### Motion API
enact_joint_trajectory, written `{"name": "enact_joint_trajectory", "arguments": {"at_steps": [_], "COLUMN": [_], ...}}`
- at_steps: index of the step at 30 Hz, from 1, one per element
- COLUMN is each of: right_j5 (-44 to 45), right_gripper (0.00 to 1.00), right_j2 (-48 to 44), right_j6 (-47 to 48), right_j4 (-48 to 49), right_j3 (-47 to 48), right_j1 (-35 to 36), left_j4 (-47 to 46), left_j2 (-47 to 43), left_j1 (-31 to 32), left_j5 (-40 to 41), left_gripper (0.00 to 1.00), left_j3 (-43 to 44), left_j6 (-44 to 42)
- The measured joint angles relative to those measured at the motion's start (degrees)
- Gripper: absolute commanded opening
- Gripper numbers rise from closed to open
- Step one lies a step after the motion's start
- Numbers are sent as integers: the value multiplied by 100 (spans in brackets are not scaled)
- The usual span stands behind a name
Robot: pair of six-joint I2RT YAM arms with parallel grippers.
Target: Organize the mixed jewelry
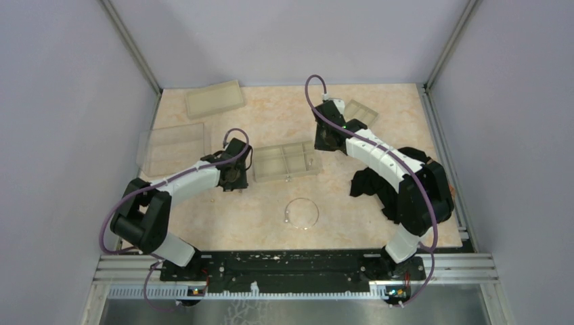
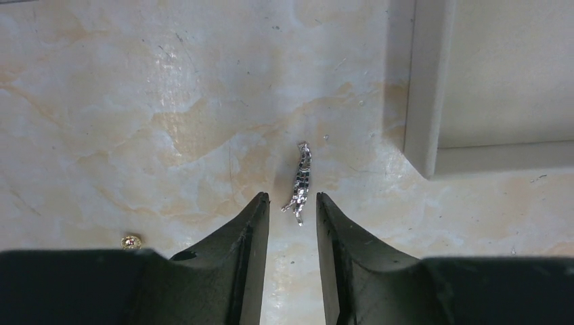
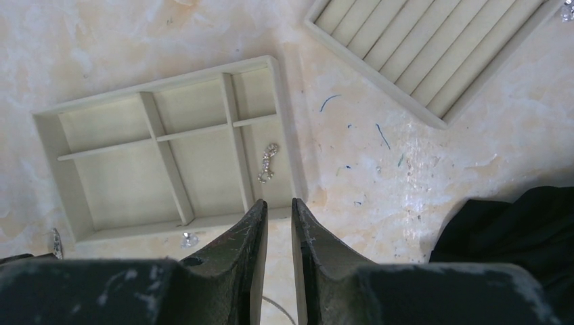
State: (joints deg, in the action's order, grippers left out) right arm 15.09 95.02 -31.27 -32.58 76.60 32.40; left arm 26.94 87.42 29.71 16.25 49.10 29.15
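Silver chain piece [image 2: 301, 177] lies flat on the marbled table [image 2: 135, 101], its near end between the tips of the left gripper [image 2: 291, 198], whose jaws stand a little apart on either side without touching it. A gold bit [image 2: 130, 242] sits well off to one side. The right gripper [image 3: 279, 202], narrowly parted and holding nothing, hangs by the right end of the compartment tray [image 3: 47, 135], where another silver piece [image 3: 269, 162] lies in a narrow end compartment, and the wire hoop [image 1: 301, 214] lies nearer than the tray, apart from both grippers.
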Motion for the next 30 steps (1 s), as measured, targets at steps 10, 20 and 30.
{"name": "enact_joint_trajectory", "arguments": {"at_steps": [10,20,30], "right_j5": [-20,-17,-20], "right_gripper": [20,20,19], "right_j2": [0,-15,-15], "right_j6": [-52,-92,-92], "right_j4": [-2,-26,-17], "right_j3": [-11,-90,-96], "right_j1": [0,0,0], "left_j4": [-146,-127,-136], "left_j2": [560,754,732], "left_j1": [0,-2,-63], "left_j5": [7,116,197], "left_gripper": [34,24,11], "left_j3": [457,514,474], "left_j6": [46,245,317]}}
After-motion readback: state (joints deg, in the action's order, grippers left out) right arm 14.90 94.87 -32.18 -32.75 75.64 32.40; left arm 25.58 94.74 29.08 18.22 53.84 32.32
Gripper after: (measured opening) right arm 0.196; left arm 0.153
